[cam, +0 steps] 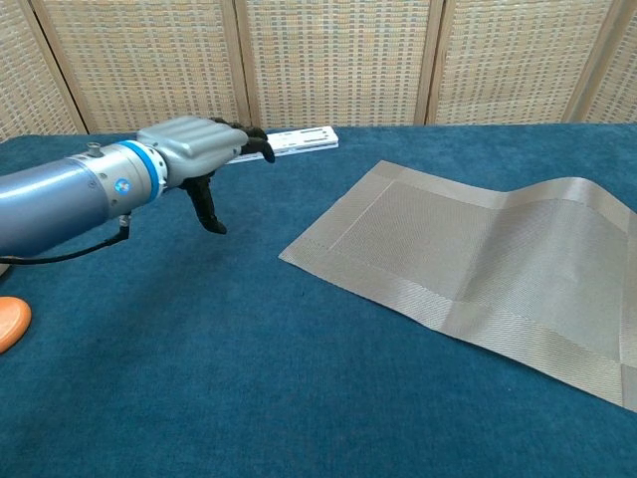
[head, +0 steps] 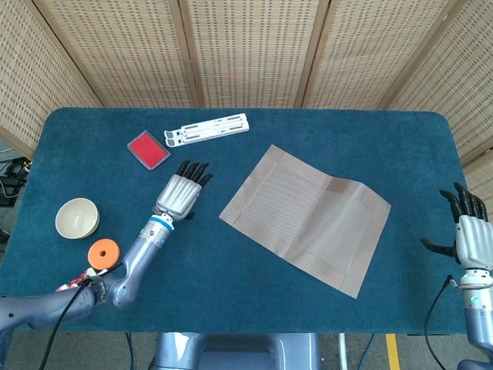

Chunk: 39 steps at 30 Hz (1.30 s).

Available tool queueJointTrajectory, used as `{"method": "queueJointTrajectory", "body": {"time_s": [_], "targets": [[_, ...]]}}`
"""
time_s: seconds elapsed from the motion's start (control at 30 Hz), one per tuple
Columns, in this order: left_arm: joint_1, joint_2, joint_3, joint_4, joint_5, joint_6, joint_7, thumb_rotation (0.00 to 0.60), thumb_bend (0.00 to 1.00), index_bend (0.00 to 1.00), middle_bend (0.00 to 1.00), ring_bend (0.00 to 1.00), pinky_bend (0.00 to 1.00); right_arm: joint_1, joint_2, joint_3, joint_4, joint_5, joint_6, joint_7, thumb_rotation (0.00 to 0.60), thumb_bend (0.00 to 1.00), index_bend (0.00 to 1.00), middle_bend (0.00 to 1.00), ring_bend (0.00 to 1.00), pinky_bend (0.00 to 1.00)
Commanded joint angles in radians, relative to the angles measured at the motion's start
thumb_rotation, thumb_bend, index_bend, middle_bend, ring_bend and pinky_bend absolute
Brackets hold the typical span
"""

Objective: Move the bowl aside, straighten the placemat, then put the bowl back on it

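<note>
The blue table (head: 254, 270) carries every object shown. The grey woven placemat (head: 306, 217) lies skewed on it, its edges at an angle to the table's edges, with a raised crease running across its right half; it sits to the right of the left hand (head: 180, 196), near but apart from the fingertips. The left arm (cam: 60, 204) reaches across the table from the lower left. The left hand hangs over bare cloth, palm down, fingers stretched forward and slightly parted, thumb pointing down, grasping nothing. The right hand (head: 467, 231) stands at the table's right edge, well apart from the placemat's right corner, fingers pointing forward and spread, likewise empty. A white folding stand (head: 207, 128) lies just beyond the left hand's fingertips. The cream bowl (head: 77, 218) rests off the placemat, well to the left of the left hand, upright. A red flat case (head: 148, 149) lies up and left of the left hand. An orange disc (head: 103, 253) lies beside the left forearm, just below the bowl.
</note>
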<state>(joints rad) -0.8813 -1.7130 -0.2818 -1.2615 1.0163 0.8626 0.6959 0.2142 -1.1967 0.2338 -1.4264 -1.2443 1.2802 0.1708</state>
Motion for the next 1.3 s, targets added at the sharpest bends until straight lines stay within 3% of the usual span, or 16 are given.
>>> {"method": "queueJointTrajectory", "body": {"time_s": [0.03, 0.93, 1.3], "targets": [[-0.041, -0.049, 0.018, 0.056, -0.029, -0.030, 0.014, 0.600, 0.03, 0.15, 0.00, 0.00, 0.00, 0.001, 0.002, 0.003, 0.004, 0.005, -0.004, 0.009, 0.600, 0.17, 0.17, 0.00, 0.00, 0.00], [-0.172, -0.253, 0.052, 0.322, -0.016, -0.071, -0.009, 0.600, 0.04, 0.21, 0.00, 0.00, 0.00, -0.001, 0.019, 0.019, 0.014, 0.022, -0.019, 0.095, 0.600, 0.17, 0.17, 0.00, 0.00, 0.00], [-0.198, -0.343, 0.060, 0.435, 0.067, -0.043, -0.085, 0.600, 0.31, 0.27, 0.00, 0.00, 0.00, -0.001, 0.024, 0.025, 0.018, 0.028, -0.023, 0.117, 0.600, 0.17, 0.17, 0.00, 0.00, 0.00]]}}
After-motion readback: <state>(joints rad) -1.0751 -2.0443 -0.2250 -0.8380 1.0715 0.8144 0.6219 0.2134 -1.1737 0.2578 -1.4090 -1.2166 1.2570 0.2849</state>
